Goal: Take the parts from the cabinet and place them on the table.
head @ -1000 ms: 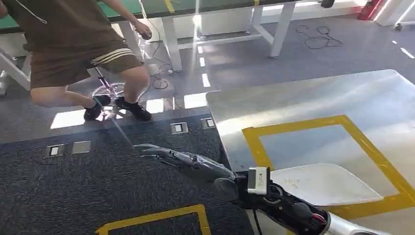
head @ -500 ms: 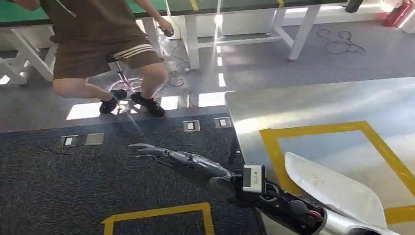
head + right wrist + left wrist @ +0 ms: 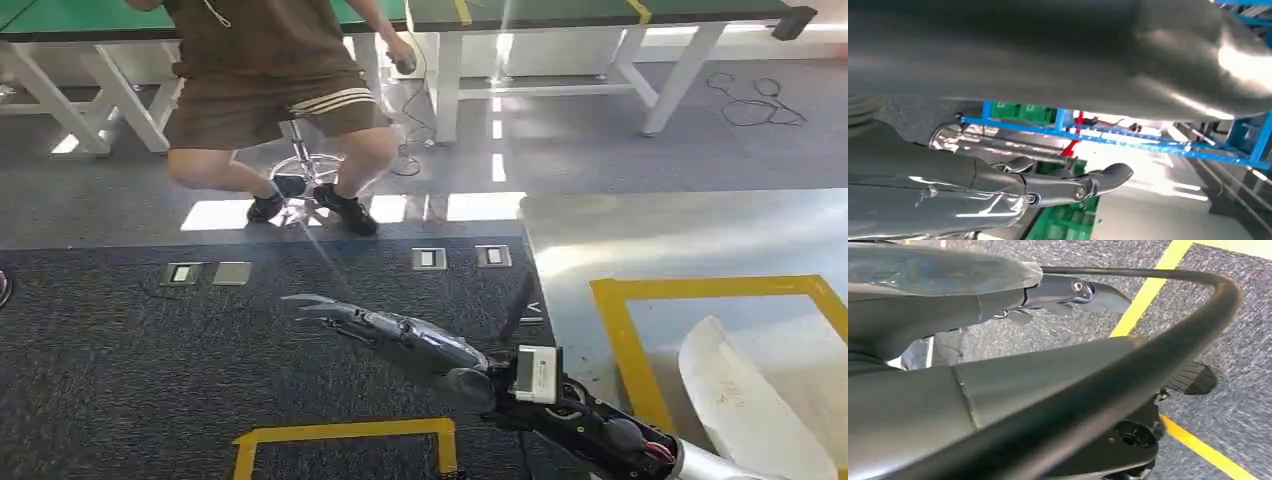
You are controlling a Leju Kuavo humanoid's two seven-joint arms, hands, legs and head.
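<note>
Head view: one white part (image 3: 750, 400) on table (image 3: 690, 235); right hand (image 3: 385, 325) outstretched over carpet, holding nothing. Left hand (image 3: 1073, 292) extended, holding nothing. One person (image 3: 270, 90) on stool nearby.

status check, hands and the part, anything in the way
Left hand open over the carpet, right hand open, both empty. White part lying on the table at the taped square. Person seated ahead, beyond the carpet.
</note>
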